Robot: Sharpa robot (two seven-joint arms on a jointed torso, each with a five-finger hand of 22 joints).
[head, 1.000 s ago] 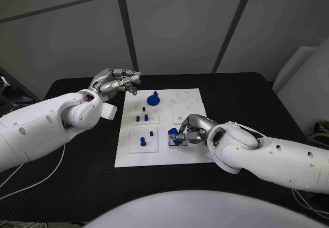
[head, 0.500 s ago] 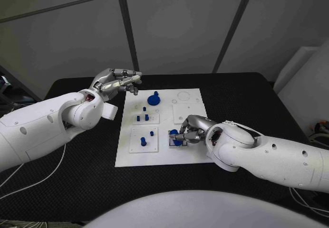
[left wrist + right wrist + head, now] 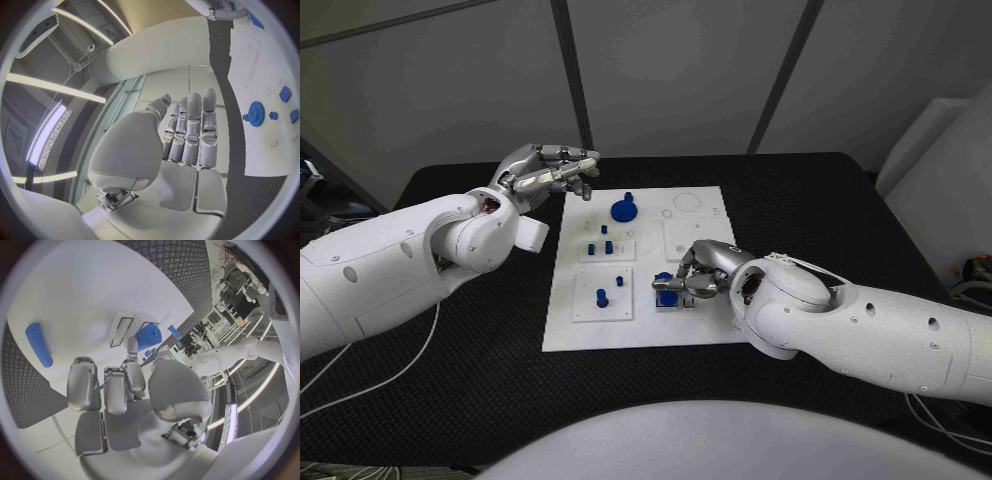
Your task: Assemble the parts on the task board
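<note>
On the black table (image 3: 473, 400) the white board (image 3: 711, 330) lies in the middle. Right hand (image 3: 697, 275) sits low over the board's near right part, fingers curled round a blue part (image 3: 668, 290) at a small plate there; the right wrist view shows the blue part (image 3: 149, 335) at the fingertips (image 3: 132, 347), touching them, so it looks pinched, though the grip is partly hidden. Blue peg (image 3: 39, 344) lies flat on the board well apart from that hand. Left hand (image 3: 545, 170) hangs above the table just off the board's far left corner, fingers curled in side by side, holding nothing. Blue gear (image 3: 622, 209) stands on the far part of the board, small blue pegs (image 3: 599, 243) nearer, two more pegs (image 3: 600, 296) on the near left plate.
</note>
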